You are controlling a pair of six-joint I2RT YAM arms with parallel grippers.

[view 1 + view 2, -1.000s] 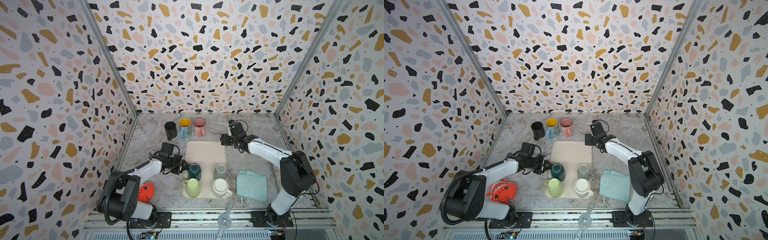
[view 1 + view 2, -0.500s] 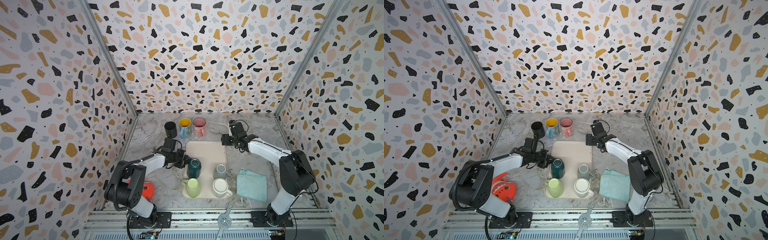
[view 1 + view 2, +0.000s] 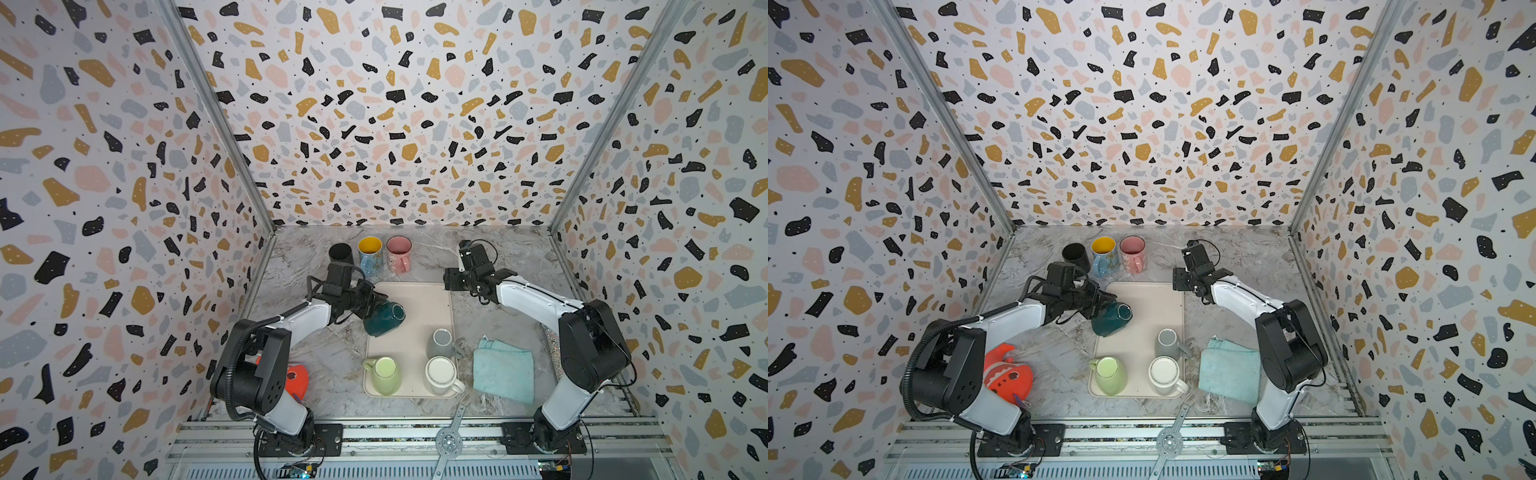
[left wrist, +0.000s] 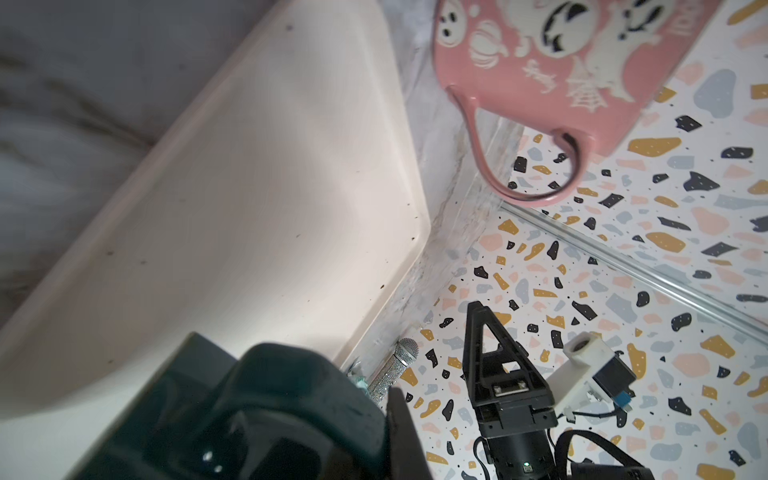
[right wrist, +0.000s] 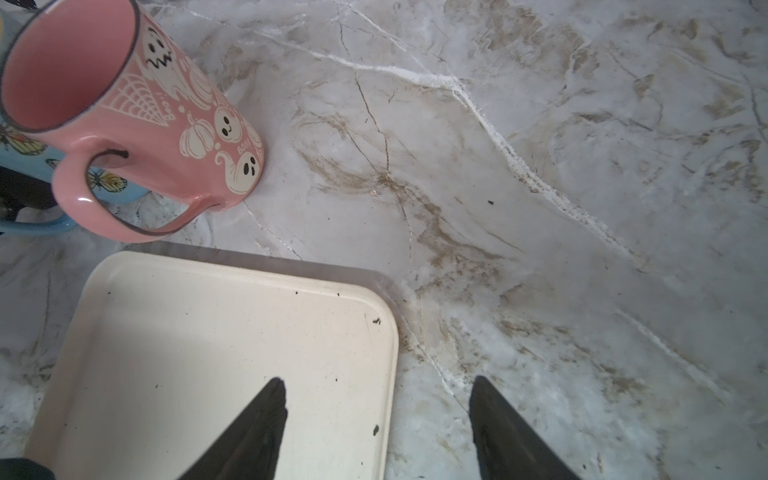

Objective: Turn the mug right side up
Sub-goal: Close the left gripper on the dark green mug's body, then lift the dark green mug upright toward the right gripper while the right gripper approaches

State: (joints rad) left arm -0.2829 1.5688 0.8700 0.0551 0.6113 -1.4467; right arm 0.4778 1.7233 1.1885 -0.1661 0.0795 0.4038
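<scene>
Marble-veined tabletop [image 3: 432, 253], terrazzo-print walls [image 3: 374, 124] on three sides, and the smooth cream tray [image 3: 428, 299] with rounded corners sits mid-table, so I'm calling every place off that tray. Looking at my left gripper [image 3: 369, 300]: it's clamped tight on the teal mug [image 3: 384, 320] at the tray's left edge, far half. That glossy dark-glazed cylinder is tipped on a slant, one round end aimed up and across the tray. I can't tell whether its low side touches the tray. On the left wrist camera it fills the frame's corner, shiny, with a black finger [image 4: 405, 436] pressed alongside.

Over to my right gripper [image 5: 378, 379]: it hangs above the tray's far right corner, pointed black fingers [image 5: 257, 428] spread wide, nothing between them.

Just past the tray's far edge stand a matte black mug [image 3: 340, 253], a blue mug [image 3: 370, 253] with a yellow inside and a pink mug [image 3: 399, 251] printed with ghosts and pumpkins, mouths up. On the tray's near half stand a grey mug [image 3: 441, 343], a green mug [image 3: 384, 374] and a white mug [image 3: 441, 374]. A rumpled turquoise cloth [image 3: 505, 370] lies just right of the tray, and an orange plastic piece [image 3: 297, 378] well left of it
</scene>
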